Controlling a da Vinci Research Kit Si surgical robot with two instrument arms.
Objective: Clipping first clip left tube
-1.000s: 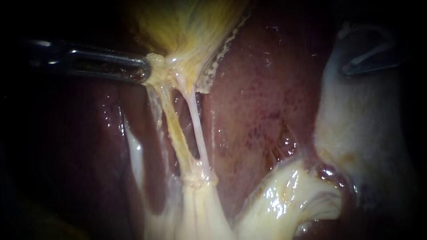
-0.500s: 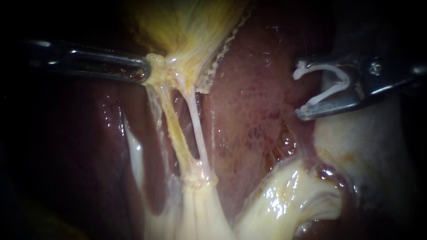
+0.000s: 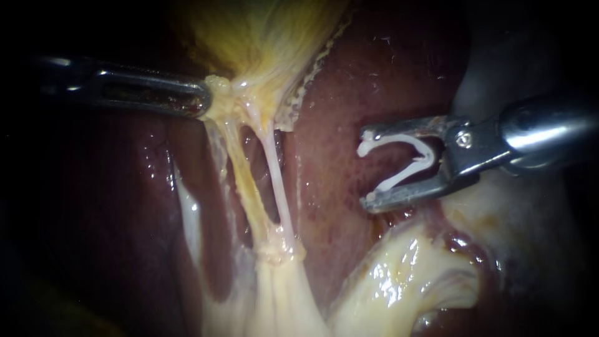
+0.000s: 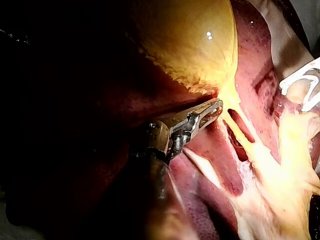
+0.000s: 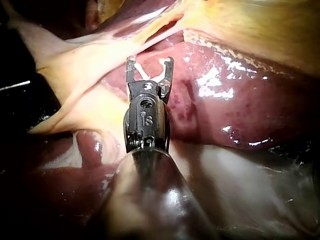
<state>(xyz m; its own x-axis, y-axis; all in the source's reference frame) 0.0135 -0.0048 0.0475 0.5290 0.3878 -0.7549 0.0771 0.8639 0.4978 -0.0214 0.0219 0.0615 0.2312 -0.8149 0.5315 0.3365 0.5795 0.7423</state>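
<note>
The left instrument (image 3: 203, 103) has its jaws clamped on the gallbladder (image 3: 262, 37) at its narrow end. The right instrument (image 3: 368, 167) grips an open white clip (image 3: 402, 178) between its spread jaws, over the liver (image 3: 362, 93). The left tube (image 3: 246, 181) lies ahead of them, well apart.

Bare liver (image 3: 349, 125) clear btwn right instrument (image 3: 367, 168) and tubes (image 3: 278, 187); slot btwn tubes prob. narrow.

clip (image 3: 428, 156): white, open V, seated in the right instrument (image 3: 368, 168), mouth facing the tubes, well apart from them.
left tube (image 3: 245, 184): thin, yellowish, taut, running down from the gallbladder (image 3: 262, 37).
</note>
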